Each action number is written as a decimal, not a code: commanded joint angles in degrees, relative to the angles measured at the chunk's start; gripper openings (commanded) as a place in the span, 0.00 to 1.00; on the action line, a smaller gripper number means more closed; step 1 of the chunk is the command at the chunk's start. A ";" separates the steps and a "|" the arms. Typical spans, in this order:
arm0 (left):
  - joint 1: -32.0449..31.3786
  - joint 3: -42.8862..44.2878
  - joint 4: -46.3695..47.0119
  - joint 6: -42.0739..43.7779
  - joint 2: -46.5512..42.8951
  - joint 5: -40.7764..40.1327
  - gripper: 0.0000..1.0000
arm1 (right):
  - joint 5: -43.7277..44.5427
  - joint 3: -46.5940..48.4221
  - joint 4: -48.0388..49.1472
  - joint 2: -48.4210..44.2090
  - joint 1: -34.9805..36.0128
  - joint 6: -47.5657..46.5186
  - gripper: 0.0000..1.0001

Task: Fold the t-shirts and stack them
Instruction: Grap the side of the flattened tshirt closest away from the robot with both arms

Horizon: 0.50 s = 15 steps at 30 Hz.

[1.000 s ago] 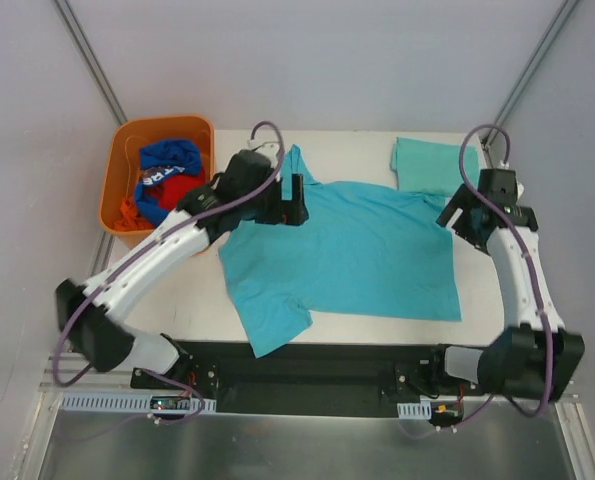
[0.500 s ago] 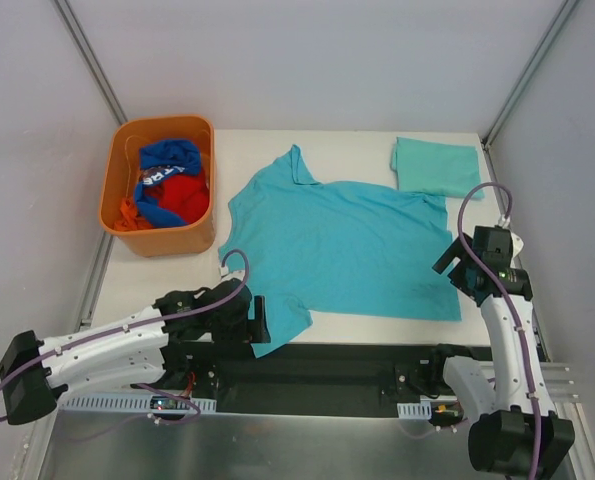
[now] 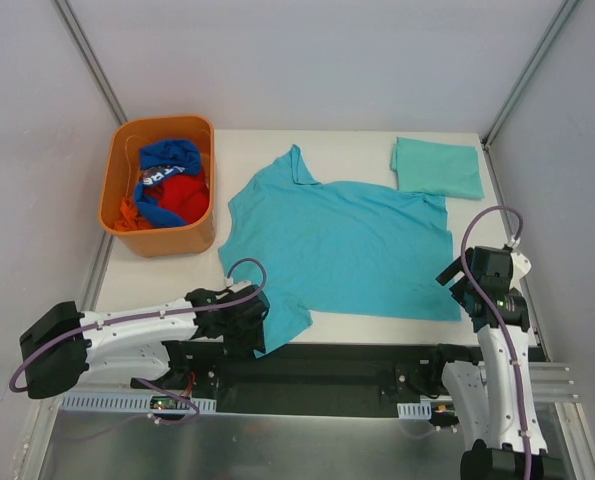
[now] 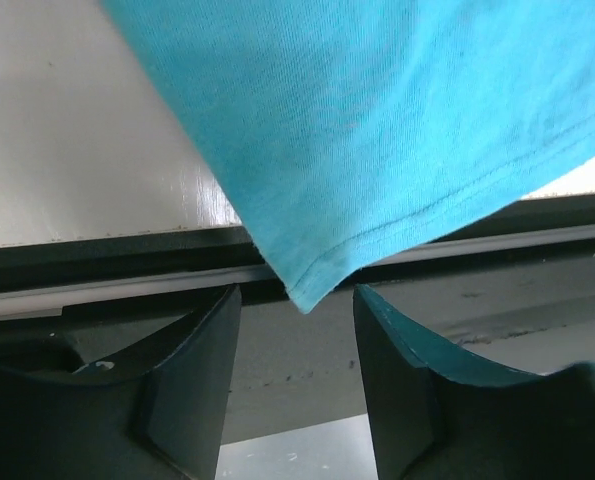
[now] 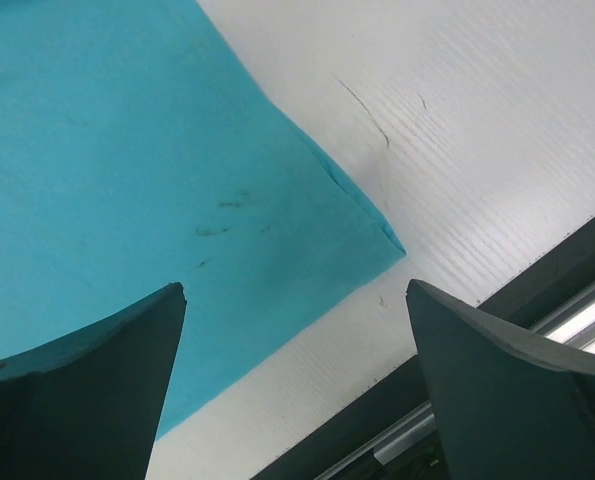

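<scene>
Left tool [image 4: 297, 300] has half-closed around a sleeve corner of the t-shirt [image 3: 347, 250]; right tool [image 5: 297, 288], pulled back, stays wide.

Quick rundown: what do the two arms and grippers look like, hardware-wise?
Left arm and right arm: white link shells, black joints. A purple cable loops along each. Left gripper and right gripper: dark, wedge-shaped fingers.

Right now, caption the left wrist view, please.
Left gripper flanks a sleeve corner of the teal t-shirt overhanging the table.
</scene>
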 commanded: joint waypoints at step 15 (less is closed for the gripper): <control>-0.73 1.92 6.24 1.63 -0.80 0.52 0.00 | -4.16 -4.77 -11.21 -6.01 -0.17 12.33 0.97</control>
